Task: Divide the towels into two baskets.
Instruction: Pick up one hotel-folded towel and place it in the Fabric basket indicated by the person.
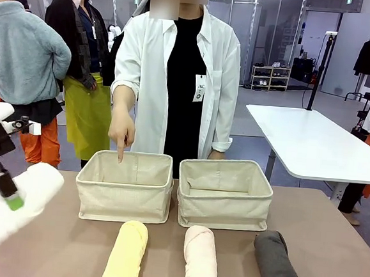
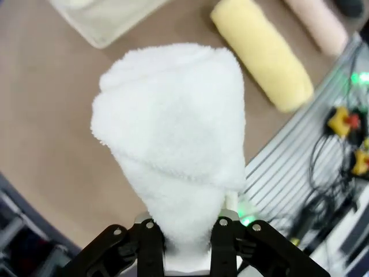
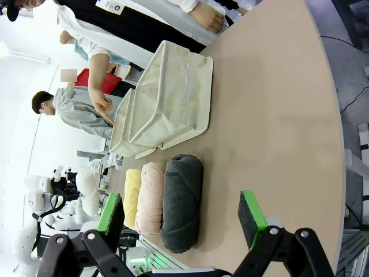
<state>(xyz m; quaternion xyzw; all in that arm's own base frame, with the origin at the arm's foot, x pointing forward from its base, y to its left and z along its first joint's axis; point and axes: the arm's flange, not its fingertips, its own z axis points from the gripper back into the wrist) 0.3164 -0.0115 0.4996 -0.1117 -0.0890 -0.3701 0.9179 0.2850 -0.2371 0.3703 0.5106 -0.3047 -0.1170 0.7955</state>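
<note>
White towel clamped in left gripper, aloft at 8 o'clock, likely bound for basket under person's hand; right gripper apart, empty

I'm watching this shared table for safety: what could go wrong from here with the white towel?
The left gripper holds the white towel around its middle between its fingers, so the towel may slip or unroll. The person's hand points into the left basket; delivering there could bump it.
</note>
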